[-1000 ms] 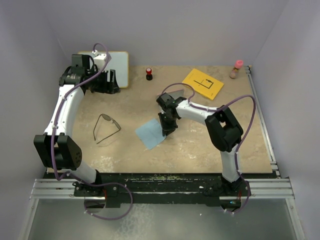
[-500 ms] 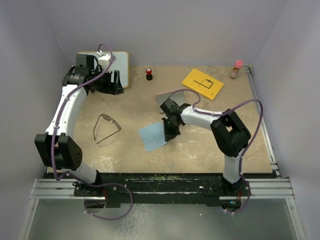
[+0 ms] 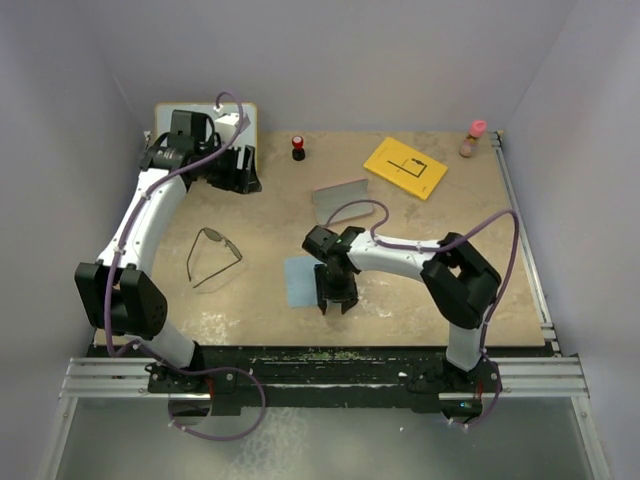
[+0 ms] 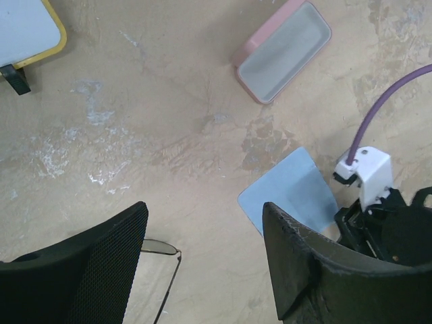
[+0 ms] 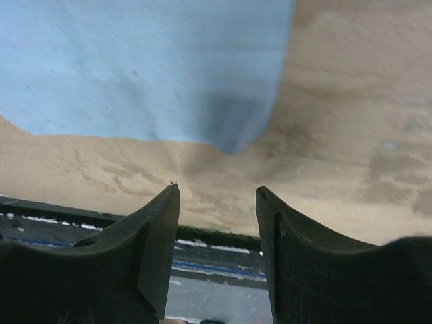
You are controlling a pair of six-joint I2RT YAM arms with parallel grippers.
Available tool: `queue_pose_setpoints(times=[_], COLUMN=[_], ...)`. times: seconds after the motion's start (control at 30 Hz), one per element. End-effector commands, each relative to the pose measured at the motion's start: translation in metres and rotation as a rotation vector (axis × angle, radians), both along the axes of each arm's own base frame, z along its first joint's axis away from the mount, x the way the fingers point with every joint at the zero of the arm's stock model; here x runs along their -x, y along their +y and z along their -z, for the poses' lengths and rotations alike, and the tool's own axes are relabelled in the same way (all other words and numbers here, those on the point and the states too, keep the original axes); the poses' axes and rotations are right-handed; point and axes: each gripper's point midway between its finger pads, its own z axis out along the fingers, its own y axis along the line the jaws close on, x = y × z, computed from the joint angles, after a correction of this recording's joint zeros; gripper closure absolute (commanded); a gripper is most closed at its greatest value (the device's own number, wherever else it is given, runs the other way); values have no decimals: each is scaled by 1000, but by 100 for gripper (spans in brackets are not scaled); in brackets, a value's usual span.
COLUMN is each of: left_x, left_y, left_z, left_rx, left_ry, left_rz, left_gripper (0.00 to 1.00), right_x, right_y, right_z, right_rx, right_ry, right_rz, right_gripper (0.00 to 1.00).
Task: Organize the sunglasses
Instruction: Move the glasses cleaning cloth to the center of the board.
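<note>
The right end effector [image 5: 217, 202] stands half open and empty at the corner of the blue cloth [image 5: 142, 64]. The left end effector [image 4: 204, 216] hangs wide and empty. The sunglasses [image 3: 213, 255] lie unfolded on the bench [image 3: 270, 215], left of the cloth. Probably the cloth is not finished yet; next, 1 arm must grasp it again.

Left wrist: sunglasses [image 4: 162, 248] mostly behind left gripper [image 4: 202, 219], cut by bottom edge. Right wrist: cloth [image 5: 135, 67] cropped at top.

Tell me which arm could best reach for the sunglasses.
Left, probably. The sunglasses lie left of the blue cloth and show in the wrist view of the open, empty left hand. The right hand hangs at the cloth's near edge, farther off.
</note>
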Motion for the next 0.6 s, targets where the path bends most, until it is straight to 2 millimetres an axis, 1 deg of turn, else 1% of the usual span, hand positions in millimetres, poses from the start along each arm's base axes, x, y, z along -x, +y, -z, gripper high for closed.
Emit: queue_pose_setpoints(times=[0.0,0.07,0.13,0.17,0.23,0.3,0.37,0.43,0.5,0.57], left_x=[-3,-2,-2,-1,0,3,4,3,1,0], left_y=[0,2,3,3,1,-4,-9,-9,-8,-8], left_z=[-1,7,20,24,33,39,44,47,49,47], left_rx=[-28,-50,-77,-89,-107,-120,-131,-126,-128,-128], left_ry=[-44,-41,-30,-24,-11,-4,-2,4,15,23], left_rz=[3,5,10,14,28,42,49,32,18,10], left_gripper=[28,28,28,28,28,28,28,28,28,28], right_x=[-8,-26,-46,-60,-87,-114,-137,-156,-165,-169], right_y=[-19,-16,-14,-13,-15,-19,-20,-15,-7,-2], right_z=[-47,-61,-72,-79,-84,-80,-71,-63,-56,-50], right_rx=[-6,-67,-114,-132,-145,-151,-153,-160,-158,-162], right_ry=[-98,-167,-229,-267,-320,-342,-349,-355,-347,-334], right_rz=[133,158,149,141,124,109,101,81,43,27], right_gripper=[47,47,49,49,49,49,50,51,52,52])
